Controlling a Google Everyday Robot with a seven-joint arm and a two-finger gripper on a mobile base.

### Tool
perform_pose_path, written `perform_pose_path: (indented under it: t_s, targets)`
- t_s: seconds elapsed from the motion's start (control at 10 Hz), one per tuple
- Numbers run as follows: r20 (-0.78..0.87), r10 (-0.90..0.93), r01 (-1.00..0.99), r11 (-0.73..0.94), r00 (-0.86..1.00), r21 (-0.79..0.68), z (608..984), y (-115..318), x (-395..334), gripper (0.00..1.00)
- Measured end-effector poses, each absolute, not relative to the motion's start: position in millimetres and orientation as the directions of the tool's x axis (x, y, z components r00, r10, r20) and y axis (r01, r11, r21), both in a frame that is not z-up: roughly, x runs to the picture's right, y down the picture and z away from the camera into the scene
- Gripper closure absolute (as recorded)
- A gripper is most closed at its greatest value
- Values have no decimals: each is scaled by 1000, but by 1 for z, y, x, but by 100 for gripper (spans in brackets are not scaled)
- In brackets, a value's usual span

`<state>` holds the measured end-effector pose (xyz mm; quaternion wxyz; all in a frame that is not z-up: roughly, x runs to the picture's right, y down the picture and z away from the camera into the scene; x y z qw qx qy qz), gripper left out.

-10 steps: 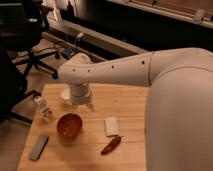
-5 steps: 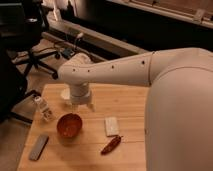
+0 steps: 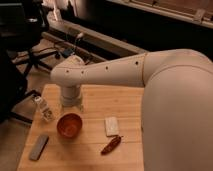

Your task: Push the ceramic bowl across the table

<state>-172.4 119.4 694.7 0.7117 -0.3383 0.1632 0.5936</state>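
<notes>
The ceramic bowl, small, round and glossy orange-red, sits on the light wooden table left of the middle. My white arm reaches in from the right, and its wrist hangs down over the table's far left part. The gripper is just behind the bowl's far rim, high above the tabletop; whether it touches the bowl cannot be told. The wrist hides most of it.
A small clear bottle stands left of the bowl. A grey flat bar lies at the front left. A white block and a red chili-shaped object lie right of the bowl. Office chairs stand beyond the table's left side.
</notes>
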Motion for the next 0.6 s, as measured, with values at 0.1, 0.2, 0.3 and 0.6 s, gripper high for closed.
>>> perform_pose_path:
  t_s: [0.1, 0.2, 0.3, 0.6]
  targets:
    - [-632, 720, -937, 72, 287, -343, 690, 129, -187, 35]
    - [-627, 697, -910, 90, 348, -405, 685, 144, -202, 35]
    - [-619, 675, -885, 111, 402, -453, 681, 157, -213, 35]
    - [-560, 608, -789, 192, 563, -584, 678, 190, -241, 57]
